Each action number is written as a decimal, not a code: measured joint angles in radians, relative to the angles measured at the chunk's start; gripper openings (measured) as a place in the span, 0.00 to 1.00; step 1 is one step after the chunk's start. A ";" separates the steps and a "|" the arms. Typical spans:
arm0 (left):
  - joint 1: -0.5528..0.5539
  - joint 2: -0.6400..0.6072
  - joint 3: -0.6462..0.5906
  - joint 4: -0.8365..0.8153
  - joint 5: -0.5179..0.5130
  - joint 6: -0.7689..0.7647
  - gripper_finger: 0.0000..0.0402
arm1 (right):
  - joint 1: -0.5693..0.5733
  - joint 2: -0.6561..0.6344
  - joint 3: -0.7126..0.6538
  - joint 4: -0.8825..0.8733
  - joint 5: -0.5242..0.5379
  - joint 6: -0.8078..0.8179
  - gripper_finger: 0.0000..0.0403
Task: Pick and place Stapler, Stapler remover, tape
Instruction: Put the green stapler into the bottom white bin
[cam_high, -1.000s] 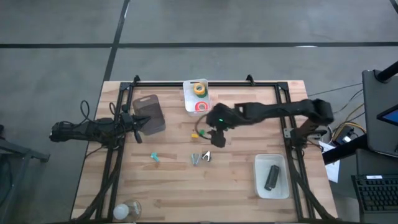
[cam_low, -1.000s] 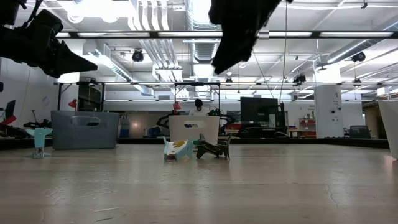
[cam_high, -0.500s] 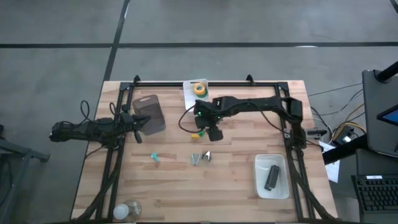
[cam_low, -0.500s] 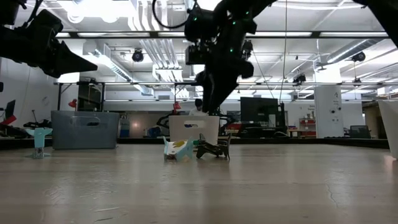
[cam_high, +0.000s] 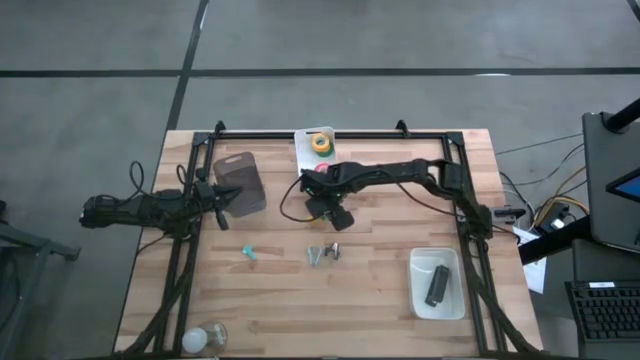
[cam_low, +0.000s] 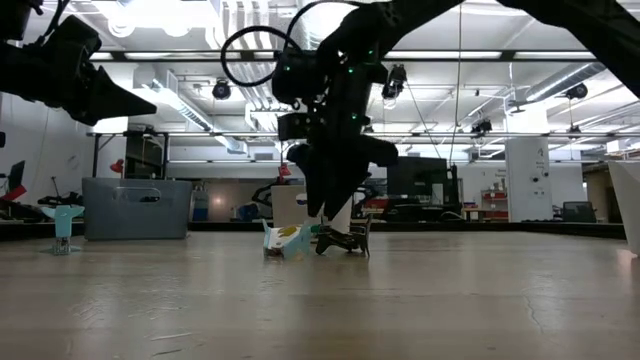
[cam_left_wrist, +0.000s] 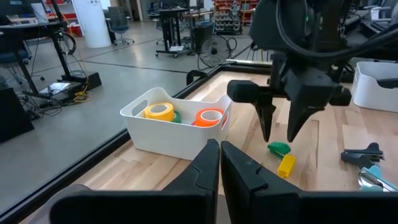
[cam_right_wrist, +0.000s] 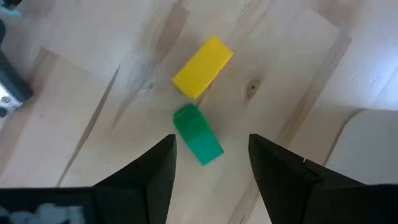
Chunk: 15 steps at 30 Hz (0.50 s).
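Evidently the right gripper, jaws wide and empty, hangs over the green and yellow blocks, which look light, rigid, best pinched across their narrow sides; the left gripper waits shut.

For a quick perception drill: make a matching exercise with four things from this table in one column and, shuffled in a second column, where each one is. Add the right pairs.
Things
1. stapler
2. yellow tape roll
3. right gripper
4. left gripper

Places
A. open, hanging just above the small green and yellow blocks
B. shut, at the table's left edge beside the grey bin
C. lying in the white tray near the table's right front
D. in the white bin at the table's far edge, next to a red roll

Pairs: 1-C, 2-D, 3-A, 4-B
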<state>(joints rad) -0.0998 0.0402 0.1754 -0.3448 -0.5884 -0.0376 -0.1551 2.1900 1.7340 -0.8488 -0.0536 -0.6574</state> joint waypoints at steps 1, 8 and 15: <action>0.000 0.000 0.000 -0.001 0.000 0.000 0.05 | 0.000 0.004 0.000 0.002 0.000 0.000 0.48; 0.000 0.000 0.000 -0.002 0.000 0.000 0.05 | 0.000 0.039 -0.005 0.018 -0.001 0.002 0.48; 0.000 0.000 0.000 0.000 0.000 0.000 0.05 | 0.000 0.050 -0.010 0.019 -0.027 0.039 0.47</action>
<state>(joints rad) -0.0997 0.0402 0.1755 -0.3447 -0.5883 -0.0375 -0.1551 2.2400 1.7237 -0.8300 -0.0801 -0.6188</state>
